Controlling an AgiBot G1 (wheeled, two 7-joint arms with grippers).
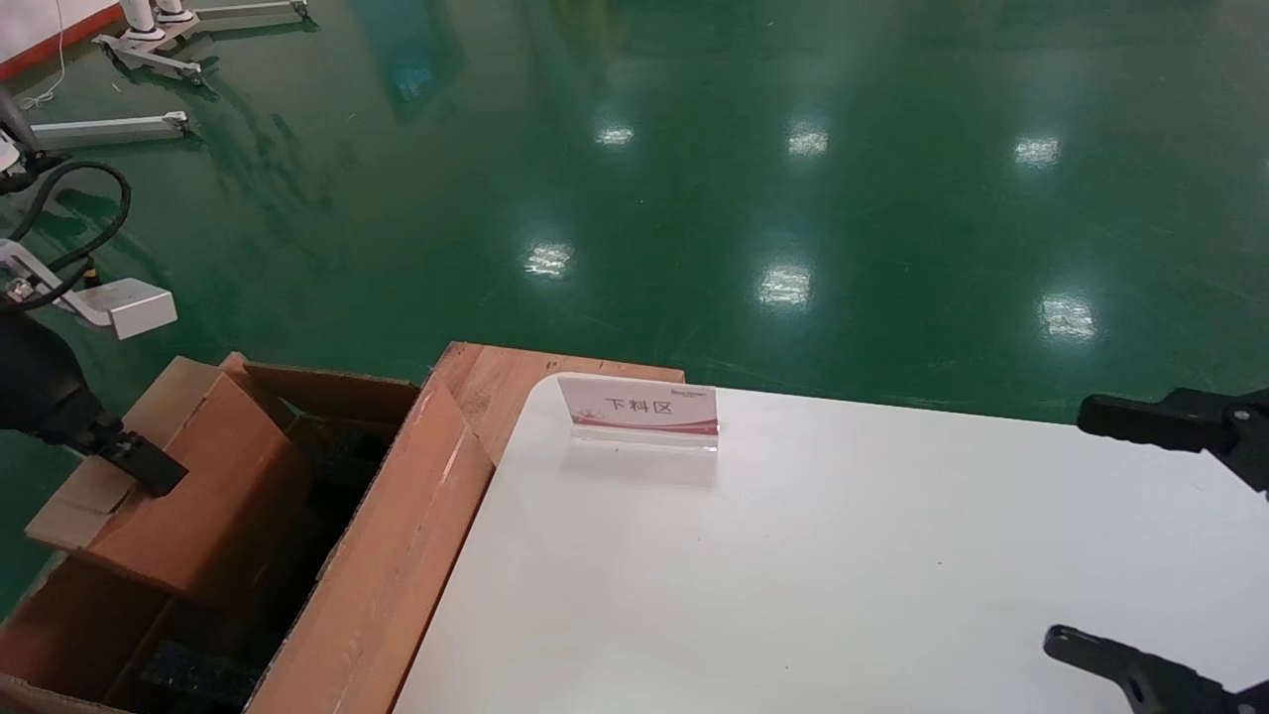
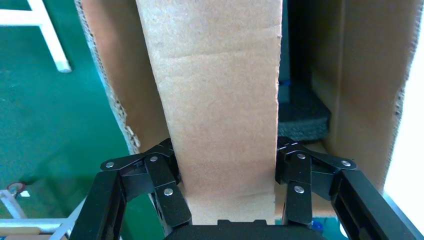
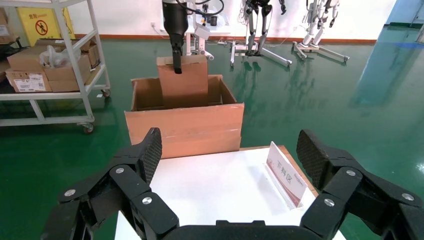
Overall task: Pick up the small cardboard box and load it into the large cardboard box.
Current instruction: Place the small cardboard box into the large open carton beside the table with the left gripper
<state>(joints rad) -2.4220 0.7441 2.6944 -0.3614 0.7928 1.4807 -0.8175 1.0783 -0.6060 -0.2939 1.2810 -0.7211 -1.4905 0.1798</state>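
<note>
Left wrist view showed the left gripper [image 2: 227,172] pinching the small cardboard box [image 2: 215,100], one finger [image 2: 167,192] pressed against each long side. Head view placed that box [image 1: 188,486] tilted, partly lowered into the large cardboard box [image 1: 397,555] beside the white table [image 1: 843,575]. The right gripper [image 3: 230,165] hovered over the table, fingers spread wide, holding nothing.
</note>
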